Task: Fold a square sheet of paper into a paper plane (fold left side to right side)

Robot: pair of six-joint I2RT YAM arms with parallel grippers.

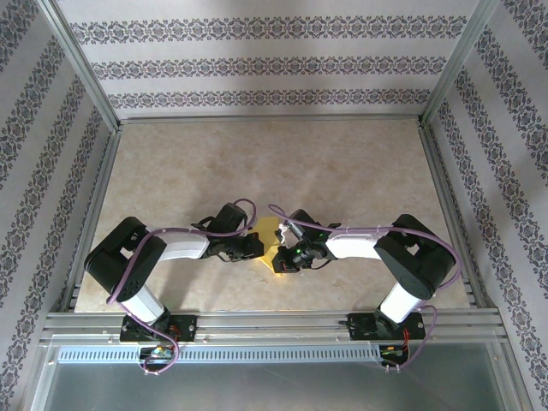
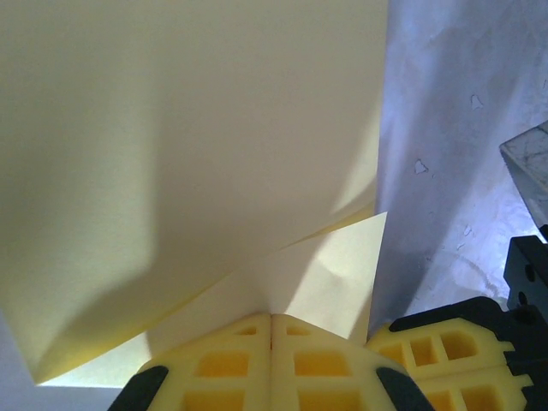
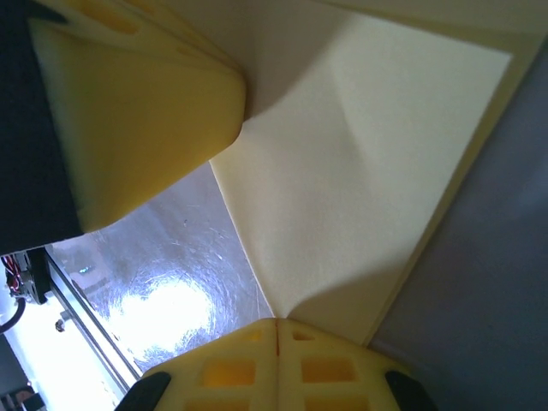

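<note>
Fold step in hand: left pincer (image 2: 271, 318) and right pincer (image 3: 276, 324) both shut, pressing on yellow paper (image 2: 188, 128). Next, likely: open both pincers.

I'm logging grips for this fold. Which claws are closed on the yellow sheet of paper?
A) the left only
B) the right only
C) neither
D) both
C: the left claw and the right claw each have their yellow fingers pressed shut, with the sheet of paper lying under the tips, not between them.
</note>
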